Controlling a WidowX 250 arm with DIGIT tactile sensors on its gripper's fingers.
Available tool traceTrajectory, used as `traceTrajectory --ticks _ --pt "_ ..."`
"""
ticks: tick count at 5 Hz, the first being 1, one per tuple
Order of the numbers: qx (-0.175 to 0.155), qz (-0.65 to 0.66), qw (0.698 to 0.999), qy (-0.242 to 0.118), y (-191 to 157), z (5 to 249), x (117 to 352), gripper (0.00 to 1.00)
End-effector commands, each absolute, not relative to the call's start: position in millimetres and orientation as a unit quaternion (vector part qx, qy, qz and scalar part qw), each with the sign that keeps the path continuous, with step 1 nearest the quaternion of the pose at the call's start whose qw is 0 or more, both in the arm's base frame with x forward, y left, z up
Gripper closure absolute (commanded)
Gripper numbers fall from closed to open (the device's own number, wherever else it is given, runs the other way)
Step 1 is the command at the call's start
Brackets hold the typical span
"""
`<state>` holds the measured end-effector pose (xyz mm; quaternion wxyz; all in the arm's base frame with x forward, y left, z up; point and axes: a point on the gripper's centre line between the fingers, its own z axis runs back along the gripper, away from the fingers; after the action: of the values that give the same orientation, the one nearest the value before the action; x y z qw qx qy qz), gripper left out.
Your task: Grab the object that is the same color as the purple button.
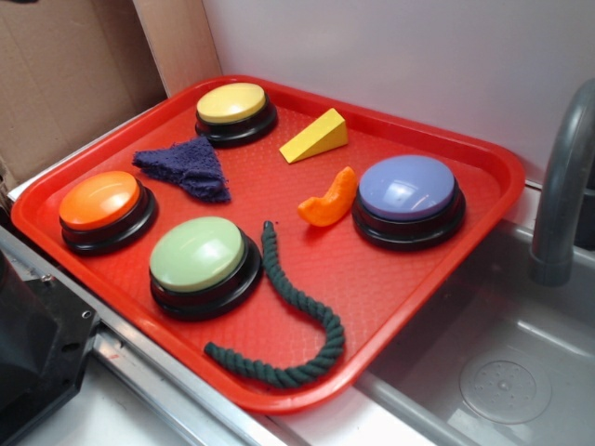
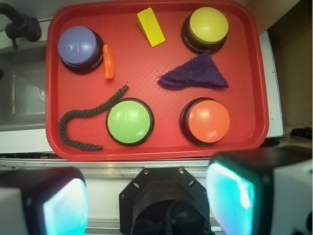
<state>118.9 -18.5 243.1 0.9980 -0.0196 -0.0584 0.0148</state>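
Gripper: we see its two fingers blurred at the bottom of the wrist view, spread wide with nothing between them, high above the tray and off its near edge.

Item 1, the purple cloth piece: one, roughly triangular, fuzzy, lying flat on the red tray. In the exterior view it sits in the tray's far left part, between the yellow button and the orange button, close to both, touching neither as far as we can tell.

Item 2, the purple button: one, glossy dome on a black base, at the tray's right side, well apart from the cloth. Its colour matches the cloth, though paler.

Item 3, other dome buttons: three, namely yellow, orange and a green button near the front.

Item 4, loose pieces: one yellow wedge near the far edge; one orange curved piece just beside the purple button; one dark green rope, curled along the near right part of the tray.

Item 5, surroundings: one grey faucet over a metal sink to the right.

Step in hand, by our judgement: the approach, with nothing grasped yet. The next move calls for carrying the open fingers over the cloth, descending between the yellow and orange buttons without bumping them, and pinching the flat fabric low against the tray.
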Motion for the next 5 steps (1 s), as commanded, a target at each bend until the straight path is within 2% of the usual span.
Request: traceTrajectory --ticks 1,2,3,4,5 --pt "-0.02 0.015 0.998 -0.058 -18 243 119 0.0" --pt "-0.045 0.14 0.986 -0.072 -20 228 146 0.0" --pt "-0.042 0.261 0.958 -0.111 -18 203 176 0.0" --pt "-0.014 0.375 0.916 -0.143 -9 173 202 0.0" --pt "0.011 0.485 0.862 -0.149 10 131 229 0.0"
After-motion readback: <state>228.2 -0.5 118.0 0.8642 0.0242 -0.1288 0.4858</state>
